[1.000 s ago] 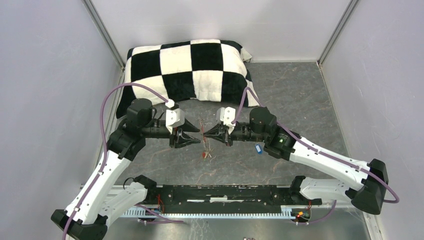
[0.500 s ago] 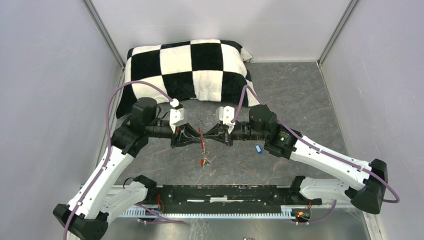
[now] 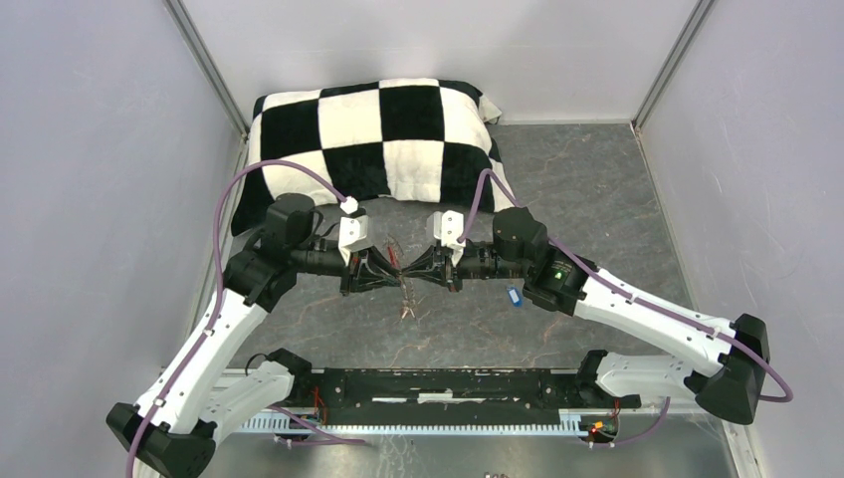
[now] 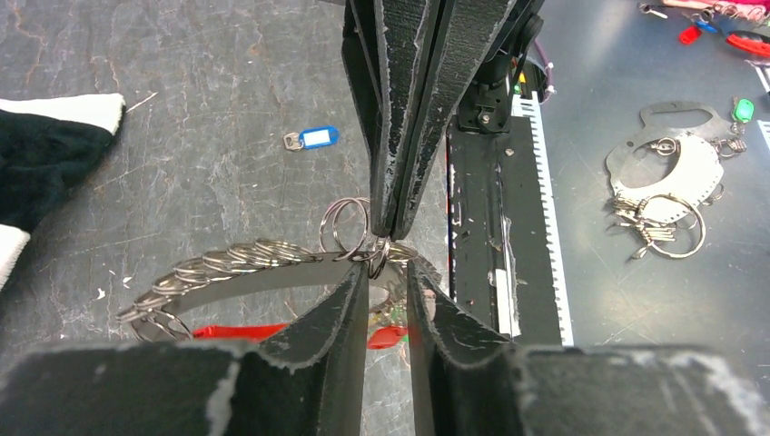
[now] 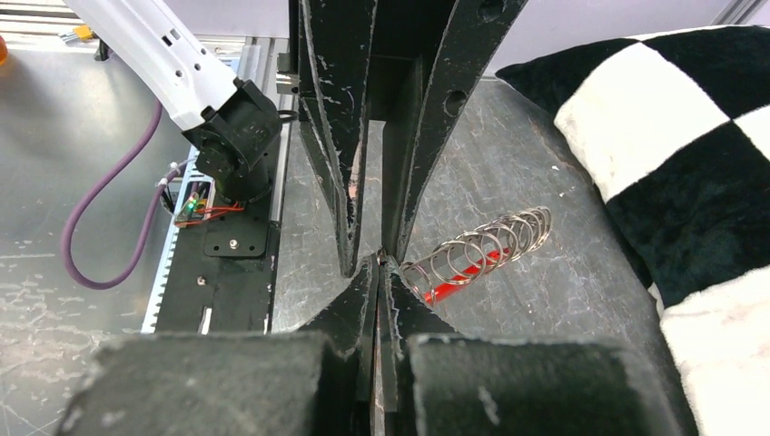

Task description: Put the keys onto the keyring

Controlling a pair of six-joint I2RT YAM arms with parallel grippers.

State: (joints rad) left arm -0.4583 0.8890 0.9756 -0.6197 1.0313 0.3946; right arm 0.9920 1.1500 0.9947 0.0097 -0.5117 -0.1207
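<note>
Gap between the arms is now closed: left fingers are brought tip to tip with right fingers above mid-table. Keyring is clamped by right fingers. Left fingers are set narrowly apart around it, grip not confirmable. Blue key is left unthreaded, right of centre.

left pincer has moved in, narrowing around keyring.
</note>
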